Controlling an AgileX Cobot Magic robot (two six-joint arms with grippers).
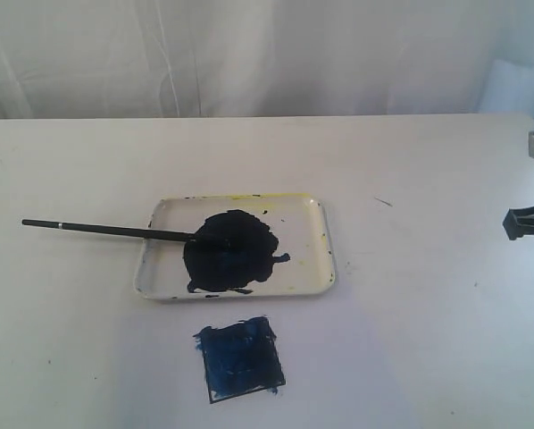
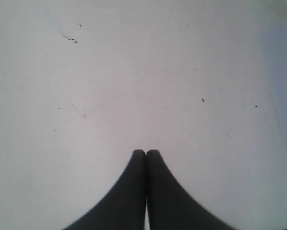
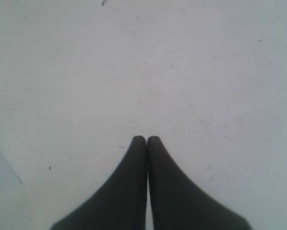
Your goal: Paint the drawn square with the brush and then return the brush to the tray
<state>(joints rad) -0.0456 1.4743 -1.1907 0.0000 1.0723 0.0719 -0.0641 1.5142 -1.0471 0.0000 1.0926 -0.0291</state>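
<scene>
The white tray (image 1: 322,241) lies mid-table with a big dark paint blob (image 1: 231,252) in it. The thin black brush (image 1: 106,231) rests with its tip in the blob and its handle sticking out over the tray's left rim. In front of the tray, the drawn square (image 1: 240,359) is smeared dark blue. My left gripper (image 2: 146,152) is shut with nothing in it, over bare white surface. My right gripper (image 3: 146,138) is also shut and holds nothing; a dark part of that arm (image 1: 528,222) shows at the right edge of the exterior view.
A white curtain hangs behind the table. Small dark specks (image 2: 72,40) mark the paper under the left gripper. A short dark mark (image 1: 383,202) lies right of the tray.
</scene>
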